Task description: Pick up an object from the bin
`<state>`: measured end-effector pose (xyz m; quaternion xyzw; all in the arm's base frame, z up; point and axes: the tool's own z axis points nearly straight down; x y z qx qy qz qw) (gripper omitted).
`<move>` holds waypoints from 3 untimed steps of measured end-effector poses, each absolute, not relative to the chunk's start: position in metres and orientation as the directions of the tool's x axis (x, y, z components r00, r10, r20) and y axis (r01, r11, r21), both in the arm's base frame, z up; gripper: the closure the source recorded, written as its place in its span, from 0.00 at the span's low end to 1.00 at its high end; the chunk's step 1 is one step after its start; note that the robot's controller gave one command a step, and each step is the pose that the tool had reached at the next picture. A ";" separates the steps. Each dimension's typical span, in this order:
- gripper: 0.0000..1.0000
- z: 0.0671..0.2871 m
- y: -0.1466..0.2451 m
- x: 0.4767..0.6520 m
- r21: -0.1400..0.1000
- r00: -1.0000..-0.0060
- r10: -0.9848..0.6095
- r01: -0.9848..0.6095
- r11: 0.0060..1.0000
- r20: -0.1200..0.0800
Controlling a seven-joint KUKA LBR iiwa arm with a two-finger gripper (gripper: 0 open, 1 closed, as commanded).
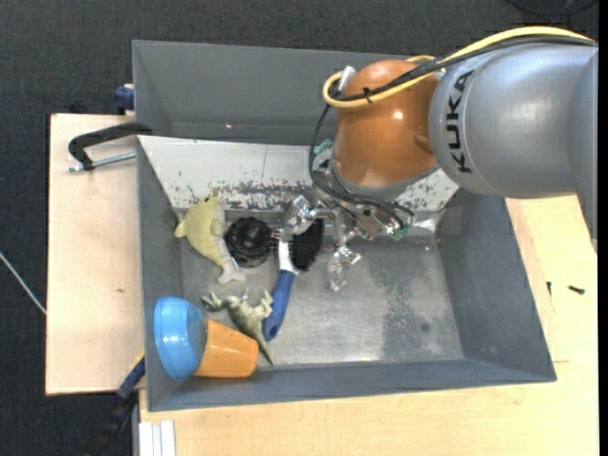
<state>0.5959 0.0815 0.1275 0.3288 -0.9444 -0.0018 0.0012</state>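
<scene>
Down near the bin floor, arm in from the right, gripper fingers apart beside a blue-handled brush.

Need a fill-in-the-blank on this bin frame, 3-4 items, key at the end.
1. The brush with black bristles has a ___ handle.
2. The cup lying on its side by the blue bowl is ___.
3. The round thing between the pale yellow toy and the brush is ___.
4. Of all these things, the gripper is nearest the ___.
Missing words: blue; orange; black; brush.
</scene>
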 end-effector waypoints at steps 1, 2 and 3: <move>0.00 0.095 0.115 0.588 -0.013 -0.631 -0.776 -0.775 0.631 -0.015; 0.00 0.091 0.115 0.590 -0.013 -0.587 -0.810 -0.810 0.587 -0.020; 1.00 0.091 0.116 0.591 -0.014 -0.589 -0.808 -0.808 0.589 -0.025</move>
